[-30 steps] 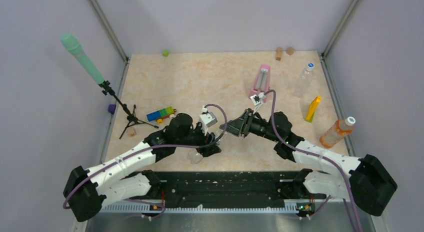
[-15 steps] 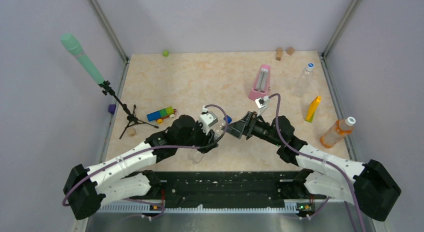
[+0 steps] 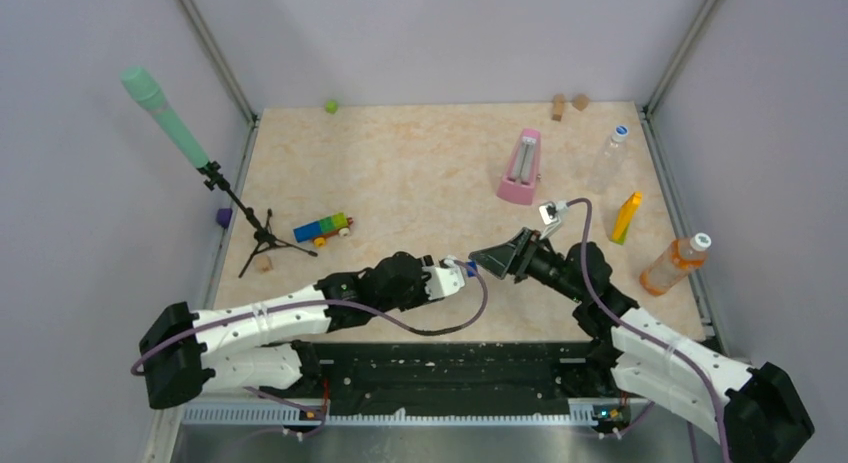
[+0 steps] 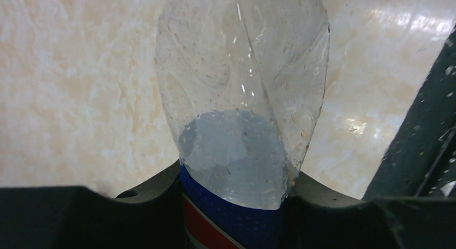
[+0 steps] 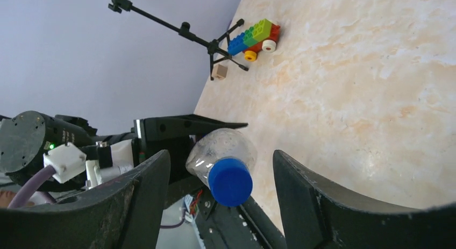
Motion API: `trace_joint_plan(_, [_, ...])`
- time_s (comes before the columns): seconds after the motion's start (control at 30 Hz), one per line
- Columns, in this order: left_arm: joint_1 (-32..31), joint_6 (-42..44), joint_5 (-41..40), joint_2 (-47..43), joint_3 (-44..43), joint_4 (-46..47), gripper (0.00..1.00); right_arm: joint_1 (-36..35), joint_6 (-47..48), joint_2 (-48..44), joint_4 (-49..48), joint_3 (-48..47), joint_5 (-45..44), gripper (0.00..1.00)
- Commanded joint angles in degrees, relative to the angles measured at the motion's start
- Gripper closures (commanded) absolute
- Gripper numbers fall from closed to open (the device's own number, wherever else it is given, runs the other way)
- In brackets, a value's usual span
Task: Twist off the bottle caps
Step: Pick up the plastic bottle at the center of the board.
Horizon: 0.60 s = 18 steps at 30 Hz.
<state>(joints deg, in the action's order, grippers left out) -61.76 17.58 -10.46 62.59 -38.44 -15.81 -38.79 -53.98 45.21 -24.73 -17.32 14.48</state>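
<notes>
My left gripper (image 3: 452,274) is shut on the short clear bottle (image 4: 242,98), at its blue label (image 4: 231,219), and holds it roughly level above the table with the neck pointing right. Its dark blue cap (image 5: 230,182) is on the neck and also shows in the top view (image 3: 472,270). My right gripper (image 3: 483,263) is open; its fingers (image 5: 134,206) stand on either side of the cap without touching it. The taller clear bottle (image 3: 606,161) with a pale cap (image 3: 621,131) and the orange bottle (image 3: 668,266) with a white cap (image 3: 700,242) lie at the far right.
A pink metronome (image 3: 522,168) and a yellow object (image 3: 626,217) stand right of centre. A brick car (image 3: 322,227), a microphone stand (image 3: 240,208) and a purple cube (image 3: 223,217) are on the left. A green cube (image 3: 330,106) and wooden blocks (image 3: 570,103) sit at the back edge.
My left arm has turned the bottle. My right gripper has drawn back to the right and still faces the cap.
</notes>
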Motion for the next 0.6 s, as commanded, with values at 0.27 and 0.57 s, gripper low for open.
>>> trace_joint_plan(0.27, [-0.6, 23.7, -2.5, -7.1, 6.1, 10.9, 1.0, 3.5, -0.6, 6.5, -13.3, 4.1, 18.5, 0.43])
trace_joint_plan(0.57, [-0.3, 25.3, -0.6, -7.1, 6.9, 11.2, 1.0, 3.5, -3.4, 8.3, -21.1, 5.9, 18.8, 0.54])
